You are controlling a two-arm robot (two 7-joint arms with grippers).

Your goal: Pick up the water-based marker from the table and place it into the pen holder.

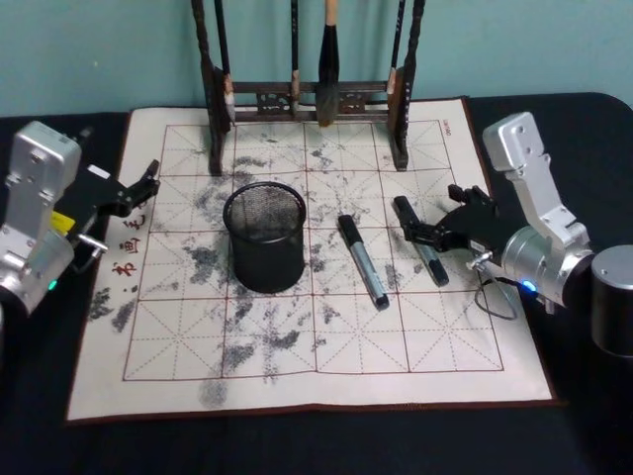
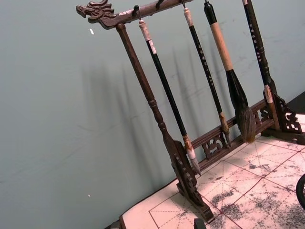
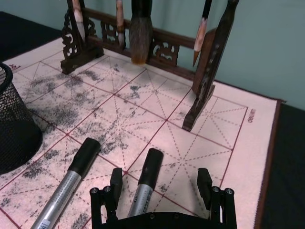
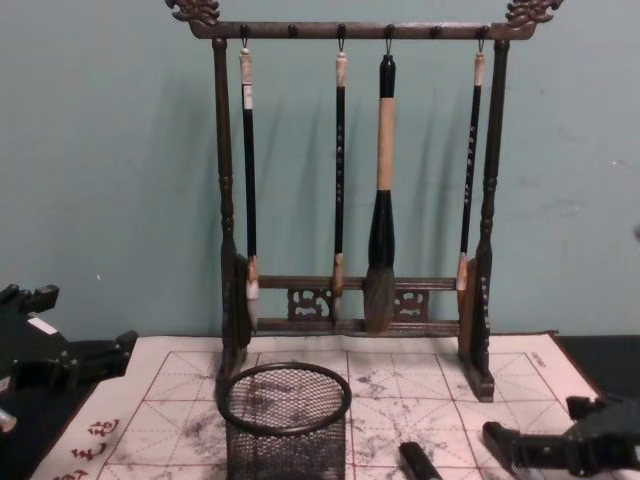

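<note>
Water-based marker [image 1: 432, 265] flat on the mat [image 1: 326, 356], at 3 o'clock from the pen holder [image 1: 264, 242], with the right gripper [image 3: 160, 179] over it.

The right gripper's fingers [image 3: 116, 183] are spread wide on either side of the marker's silver barrel and grip nothing. The black cap points toward 12 o'clock. A second marker [image 1: 363, 262] lies between this one and the upright mesh holder, apart from both. The brush rack [image 1: 307, 99] stands at the holder's 12 o'clock on the mat's far edge. The left gripper [image 1: 146, 181] rests at 10 o'clock over the mat's left edge. I cannot tell how far open it is.
</note>
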